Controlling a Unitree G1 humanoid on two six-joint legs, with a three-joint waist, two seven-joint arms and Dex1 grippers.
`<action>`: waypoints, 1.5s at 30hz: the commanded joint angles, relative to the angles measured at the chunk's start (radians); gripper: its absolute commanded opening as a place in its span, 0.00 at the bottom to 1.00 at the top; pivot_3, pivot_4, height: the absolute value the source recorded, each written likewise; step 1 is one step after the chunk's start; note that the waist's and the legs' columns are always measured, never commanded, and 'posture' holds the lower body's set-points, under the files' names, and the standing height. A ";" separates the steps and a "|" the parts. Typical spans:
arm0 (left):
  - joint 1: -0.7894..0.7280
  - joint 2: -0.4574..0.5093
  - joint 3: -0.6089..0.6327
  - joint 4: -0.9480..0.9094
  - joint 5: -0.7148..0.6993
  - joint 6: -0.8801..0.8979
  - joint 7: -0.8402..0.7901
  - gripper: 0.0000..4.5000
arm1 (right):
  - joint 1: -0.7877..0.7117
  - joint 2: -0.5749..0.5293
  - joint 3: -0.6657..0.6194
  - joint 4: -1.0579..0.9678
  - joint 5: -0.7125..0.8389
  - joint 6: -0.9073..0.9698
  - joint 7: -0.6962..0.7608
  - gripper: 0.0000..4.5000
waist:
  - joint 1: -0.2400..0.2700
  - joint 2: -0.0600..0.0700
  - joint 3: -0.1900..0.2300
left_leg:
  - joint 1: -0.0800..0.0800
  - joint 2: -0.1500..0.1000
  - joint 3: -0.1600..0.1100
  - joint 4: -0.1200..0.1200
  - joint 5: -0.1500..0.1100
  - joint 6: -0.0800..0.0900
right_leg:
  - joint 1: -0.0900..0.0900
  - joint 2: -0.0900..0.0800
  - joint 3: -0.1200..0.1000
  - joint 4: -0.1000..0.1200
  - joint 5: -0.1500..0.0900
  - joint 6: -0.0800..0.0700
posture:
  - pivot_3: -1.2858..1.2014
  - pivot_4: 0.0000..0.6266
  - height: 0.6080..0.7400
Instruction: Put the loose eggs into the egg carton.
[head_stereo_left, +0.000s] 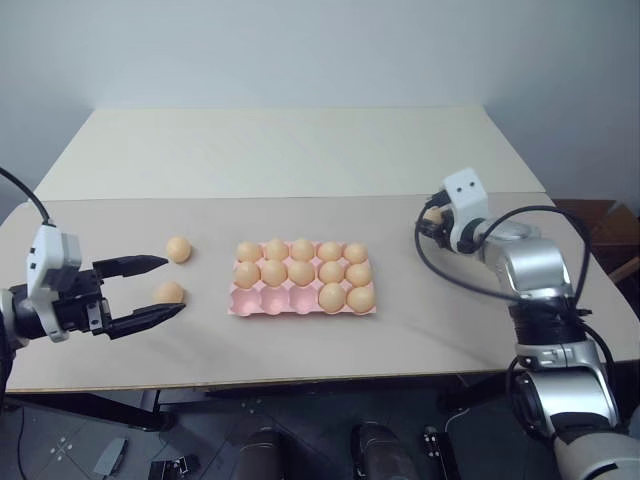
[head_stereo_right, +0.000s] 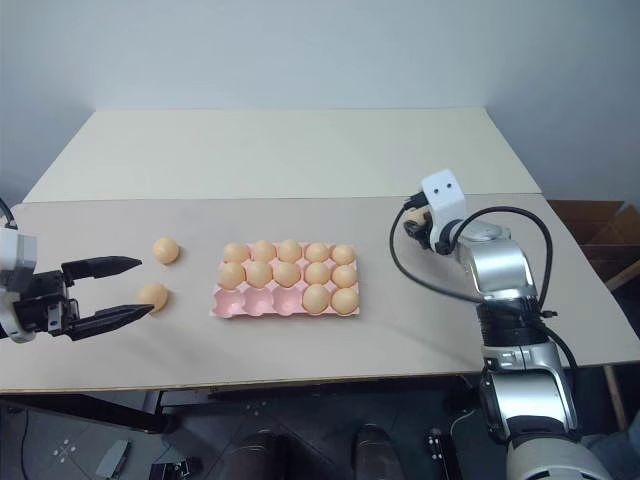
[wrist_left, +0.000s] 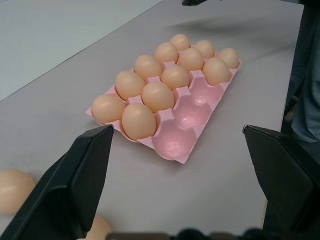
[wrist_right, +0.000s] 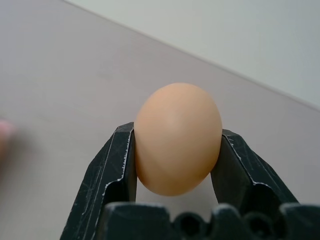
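Right gripper (wrist_right: 175, 150) pinches one egg (wrist_right: 177, 137) across its middle, right of the egg carton (head_stereo_left: 250, 305); light, brittle, slippery. Left gripper (head_stereo_left: 160, 290) jaws gape near two loose eggs (head_stereo_left: 170, 292) on the counter (head_stereo_left: 300, 150).

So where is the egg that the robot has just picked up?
In the right wrist view the egg sits clamped in the right pincer. In the head views that pincer hangs over the table, right of the egg carton.

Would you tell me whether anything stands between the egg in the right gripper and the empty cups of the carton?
Only eggs in the carton do. The right gripper holds an egg to the right of the egg carton, with bare table between; three front-row cups are empty.
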 joint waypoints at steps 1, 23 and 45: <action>-0.016 0.021 0.013 -0.007 -0.011 -0.006 -0.011 1.00 | 0.057 -0.009 0.050 -0.325 0.144 0.072 0.120 0.43 | 0.004 0.000 0.000 | 0.000 0.000 0.000 0.000 0.000 0.000 | 0.000 0.000 -0.001 0.000 0.000 0.000 | 0.52 0.24 1.00; -0.041 0.016 -0.009 0.001 -0.005 -0.011 -0.012 1.00 | 0.055 0.093 0.354 -0.455 0.077 0.093 0.079 0.99 | 0.006 -0.001 0.000 | 0.001 0.000 0.000 0.000 0.000 0.000 | 0.000 0.000 -0.001 0.000 -0.001 -0.001 | 0.52 0.24 1.00; 0.081 0.000 0.104 0.007 -0.006 -0.012 0.015 1.00 | 0.554 -0.378 -0.337 -0.201 0.278 -0.461 0.630 0.99 | 0.006 -0.001 0.000 | 0.004 0.001 0.002 0.000 0.000 0.000 | 0.003 0.000 0.000 -0.001 -0.001 -0.001 | 0.52 0.24 1.00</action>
